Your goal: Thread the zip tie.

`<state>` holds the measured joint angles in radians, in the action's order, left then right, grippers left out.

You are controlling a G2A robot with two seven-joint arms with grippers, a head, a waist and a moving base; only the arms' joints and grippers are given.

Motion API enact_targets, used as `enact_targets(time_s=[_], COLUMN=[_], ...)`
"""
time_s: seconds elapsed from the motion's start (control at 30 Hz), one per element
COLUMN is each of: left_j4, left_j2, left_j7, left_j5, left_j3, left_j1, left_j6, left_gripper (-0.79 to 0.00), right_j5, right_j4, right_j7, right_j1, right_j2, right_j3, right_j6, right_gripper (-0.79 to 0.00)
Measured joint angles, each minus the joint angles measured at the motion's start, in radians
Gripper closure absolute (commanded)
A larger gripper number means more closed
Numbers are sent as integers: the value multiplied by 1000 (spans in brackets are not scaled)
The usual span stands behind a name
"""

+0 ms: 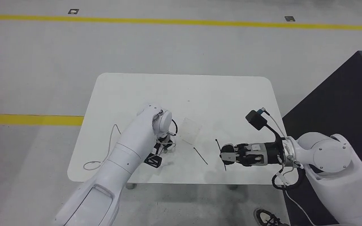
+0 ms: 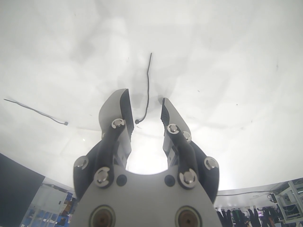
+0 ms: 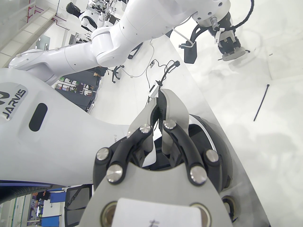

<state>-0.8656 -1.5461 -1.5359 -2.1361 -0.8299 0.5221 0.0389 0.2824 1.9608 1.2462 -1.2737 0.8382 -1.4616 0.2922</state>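
Now L end effector (image 2: 144, 96) hanging over worktop (image 1: 226, 96), fingers apart, straddling zip tie (image 2: 148, 83). Tie's long axis running fwd between fingers, head by one pad. R end effector (image 1: 224, 153), at 3 o'clock of L in top view, looking clamped on second zip tie (image 1: 218, 144). L nearer for pickup.
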Motion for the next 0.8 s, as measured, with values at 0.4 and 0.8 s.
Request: enact_targets(time_s=[0.4,0.8], left_j4=[5,-84], left_j2=[-15,-10], left_j7=[0,0], left_j5=[22,61], left_j3=[-15,-42], left_j1=[4,37], left_j6=[-1,14], left_gripper=[0,0], right_j5=[0,0], right_j4=[0,0], right_j7=[0,0], right_j1=[0,0], right_j2=[0,0], right_j3=[0,0], right_j6=[0,0], right_gripper=[0,0])
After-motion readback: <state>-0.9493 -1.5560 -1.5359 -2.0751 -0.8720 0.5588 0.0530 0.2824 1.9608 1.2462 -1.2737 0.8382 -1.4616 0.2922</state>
